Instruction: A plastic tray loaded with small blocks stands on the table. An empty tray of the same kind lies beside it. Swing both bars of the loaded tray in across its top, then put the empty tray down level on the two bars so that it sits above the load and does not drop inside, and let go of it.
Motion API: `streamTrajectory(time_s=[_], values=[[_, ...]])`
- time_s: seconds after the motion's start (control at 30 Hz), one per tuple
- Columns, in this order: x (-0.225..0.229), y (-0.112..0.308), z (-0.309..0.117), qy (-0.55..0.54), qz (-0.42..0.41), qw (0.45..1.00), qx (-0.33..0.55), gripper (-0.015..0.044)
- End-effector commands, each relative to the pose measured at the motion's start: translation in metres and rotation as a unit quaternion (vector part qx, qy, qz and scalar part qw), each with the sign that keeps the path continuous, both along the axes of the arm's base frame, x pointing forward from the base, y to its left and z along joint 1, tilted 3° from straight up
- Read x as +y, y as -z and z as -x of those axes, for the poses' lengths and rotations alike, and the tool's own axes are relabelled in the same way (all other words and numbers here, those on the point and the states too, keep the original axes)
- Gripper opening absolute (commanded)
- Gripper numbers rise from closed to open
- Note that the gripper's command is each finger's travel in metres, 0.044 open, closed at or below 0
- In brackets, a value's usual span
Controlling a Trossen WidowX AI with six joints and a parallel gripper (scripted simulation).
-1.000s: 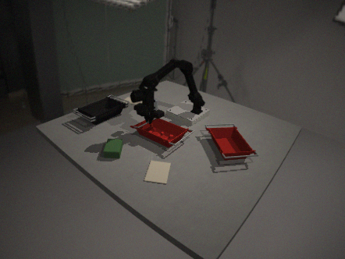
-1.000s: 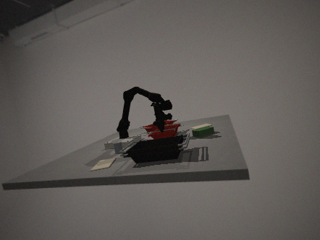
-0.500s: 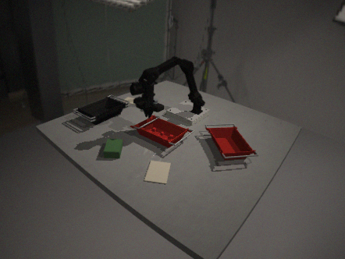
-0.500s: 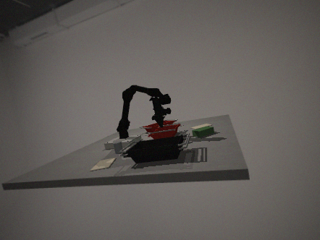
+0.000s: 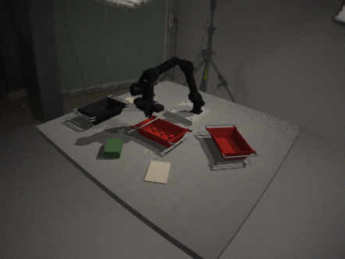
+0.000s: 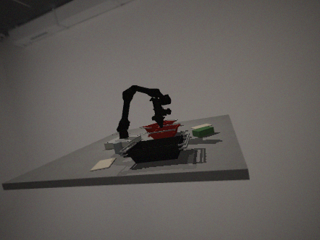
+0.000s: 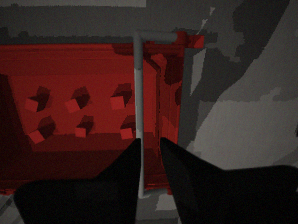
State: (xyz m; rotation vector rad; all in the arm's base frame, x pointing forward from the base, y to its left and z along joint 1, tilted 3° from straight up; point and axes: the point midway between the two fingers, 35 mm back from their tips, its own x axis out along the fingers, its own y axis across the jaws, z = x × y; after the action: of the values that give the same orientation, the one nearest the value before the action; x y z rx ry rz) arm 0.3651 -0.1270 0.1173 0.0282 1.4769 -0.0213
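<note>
Matte black jointed arm showing slim links and chunky joints, black gripper tapering to pointed fingertips at six o'clock in the wrist view, pale base plate showing small dark dots, straight edges.
</note>
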Motion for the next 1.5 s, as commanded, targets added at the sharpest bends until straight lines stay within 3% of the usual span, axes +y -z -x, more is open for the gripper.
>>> streamTrajectory(time_s=[0.0,0.33,0.63,0.67,0.77,0.9,1.03,1.47], values=[[0.000,0.001,0.000,0.000,0.000,1.000,0.001,0.0082],[0.000,-0.005,0.000,0.000,0.000,1.000,0.001,0.0082],[0.001,-0.087,0.011,0.000,0.000,1.000,0.000,0.0082],[0.001,-0.054,0.004,-0.008,0.000,1.000,0.003,0.0082],[0.025,-0.049,-0.005,-0.155,0.015,0.988,0.002,0.0082],[0.068,-0.042,-0.017,-0.397,0.040,0.917,0.000,0.0082],[0.110,-0.035,-0.023,-0.609,0.059,0.791,-0.002,0.0082],[0.176,-0.024,-0.022,-0.870,0.080,0.486,-0.007,0.0082]])
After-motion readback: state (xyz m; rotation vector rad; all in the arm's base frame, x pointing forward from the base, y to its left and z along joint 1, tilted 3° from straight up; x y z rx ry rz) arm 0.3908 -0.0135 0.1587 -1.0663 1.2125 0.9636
